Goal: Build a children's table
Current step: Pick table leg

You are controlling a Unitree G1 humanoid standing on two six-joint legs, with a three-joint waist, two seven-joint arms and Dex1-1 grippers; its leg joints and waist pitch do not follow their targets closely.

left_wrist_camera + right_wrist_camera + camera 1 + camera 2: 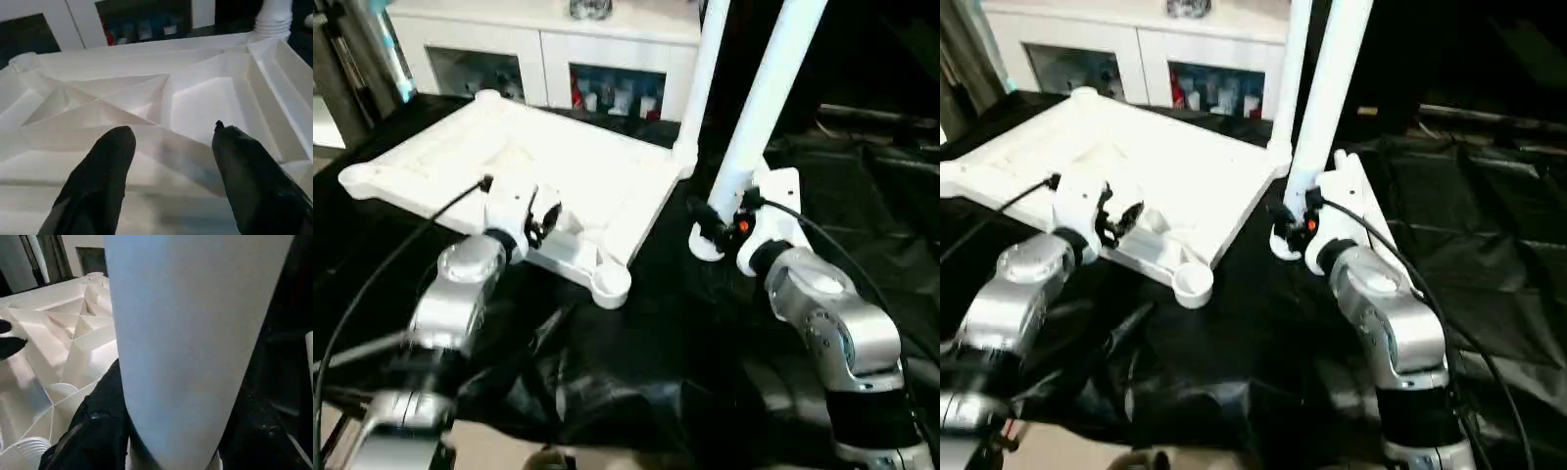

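white plastic: the tabletop [524, 186] is lying upside down, ribs up, on the black-draped work table [636, 362]; one leg [703, 73] is already standing in its far right corner socket.
held leg: a second leg [759, 117] is being gripped near its lower end by the right gripper [724, 227], jaws closed around the tube, just beside the tabletop's right edge and not in a socket.
left gripper [168, 161]: its fingers are being held apart over the near edge of the tabletop, nothing between them.
open socket: the near right corner socket [610, 282] is waiting empty.
risk of tipping: the tall leg is being held low, so it is likely to lean and miss the socket.
risk of sliding: the tabletop is not being clamped, so a push from the leg could be shifting it across the cloth.
spacing: the standing leg is well clear of the held one.
around: a white cabinet [548, 39] is standing behind; cables [396, 255] are trailing over the forearms.
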